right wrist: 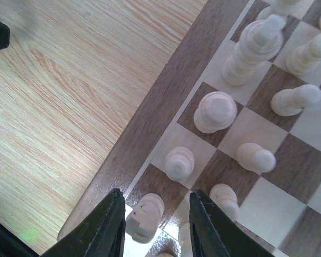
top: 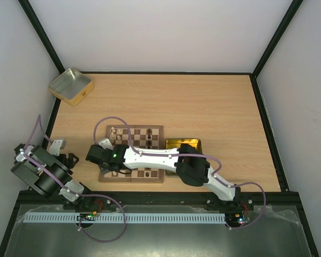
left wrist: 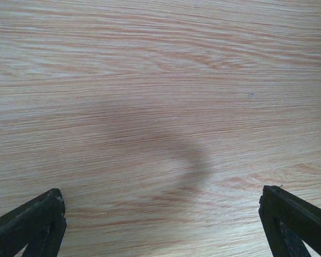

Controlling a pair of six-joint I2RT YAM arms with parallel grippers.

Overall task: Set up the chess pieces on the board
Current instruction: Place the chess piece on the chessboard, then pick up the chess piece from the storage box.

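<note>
The board point(top: 161, 129) lies mid-table; its brown rim point(right wrist: 160, 96) crosses the right wrist view. Several cream chess pieces point(right wrist: 216, 111) stand on its left squares, and dark pieces point(top: 150, 140) show near its right side. My right gripper point(right wrist: 156, 227) is open over the board's left edge, its jaws either side of a cream knight point(right wrist: 144, 217) that stands on a square with a gap to each finger. From above, the right gripper point(top: 100, 157) covers that corner. My left gripper point(left wrist: 160, 230) is open and empty over bare table, left of the board point(top: 64, 151).
A yellow-gold tin point(top: 183, 143) sits against the board's right side, partly under the right arm. A pale gold square tin point(top: 70, 85) stands at the far left corner. Black frame rails edge the table.
</note>
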